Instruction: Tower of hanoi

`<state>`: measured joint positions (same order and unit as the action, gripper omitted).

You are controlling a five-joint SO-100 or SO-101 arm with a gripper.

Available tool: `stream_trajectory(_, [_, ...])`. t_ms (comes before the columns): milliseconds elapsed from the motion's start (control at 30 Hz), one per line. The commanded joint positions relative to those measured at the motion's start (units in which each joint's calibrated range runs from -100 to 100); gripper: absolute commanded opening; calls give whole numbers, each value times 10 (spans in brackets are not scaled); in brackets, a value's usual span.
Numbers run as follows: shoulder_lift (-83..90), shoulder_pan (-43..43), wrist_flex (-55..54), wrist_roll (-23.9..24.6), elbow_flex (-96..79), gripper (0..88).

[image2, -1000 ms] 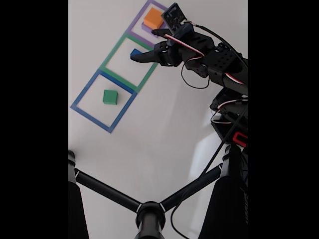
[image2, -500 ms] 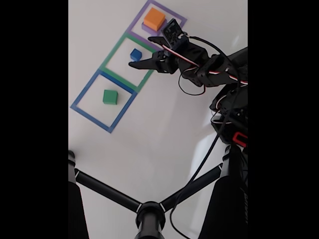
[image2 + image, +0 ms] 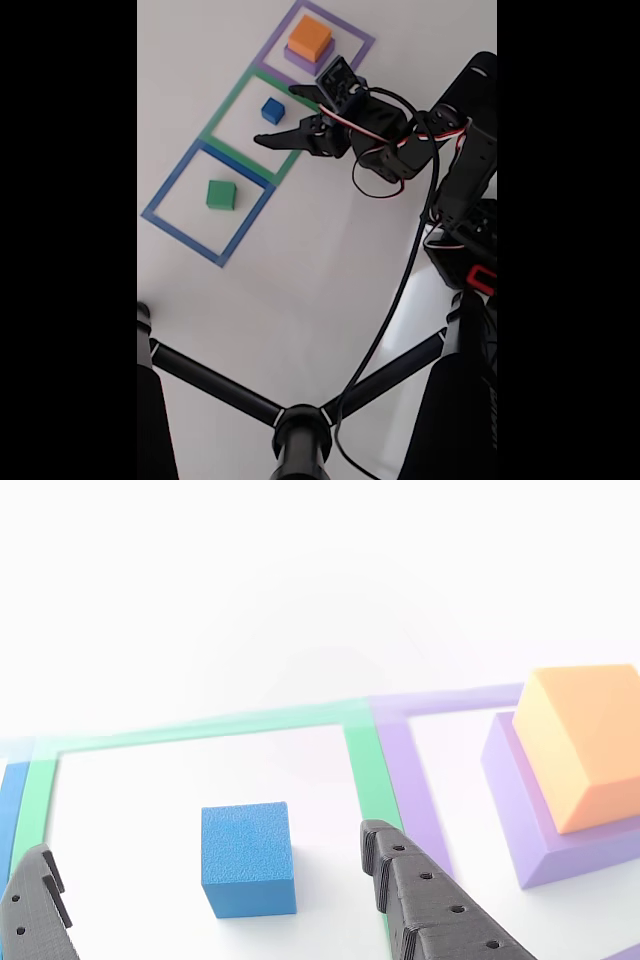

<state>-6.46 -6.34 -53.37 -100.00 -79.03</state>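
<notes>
A small blue cube (image 3: 248, 858) (image 3: 272, 110) sits inside the green tape square (image 3: 370, 770) (image 3: 228, 100). My gripper (image 3: 203, 842) (image 3: 283, 115) is open, one dark finger on each side of the cube, with the tips about level with its near face and not touching it. An orange block (image 3: 585, 745) (image 3: 309, 37) rests on a wider purple block (image 3: 520, 810) (image 3: 296, 58) in the purple tape square (image 3: 420, 780) (image 3: 357, 42). A green cube (image 3: 221, 194) lies in the blue tape square (image 3: 182, 232).
The table is white. In the fixed view a black tripod (image 3: 300, 425) spreads across the bottom. The arm's base (image 3: 465, 240) and a loose black cable (image 3: 395, 300) stand at the right.
The gripper has swung down and lowered from beside the orange block to the blue cube in the green square, staying open. The blocks have not moved.
</notes>
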Motion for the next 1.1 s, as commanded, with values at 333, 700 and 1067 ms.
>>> stream_trajectory(333, [-49, 0, -30, 0, 48, 334])
stream_trajectory(700, [-82, 14, -44, 0, 61, 316])
stream_trajectory(1067, [-107, 21, -52, 0, 72, 245])
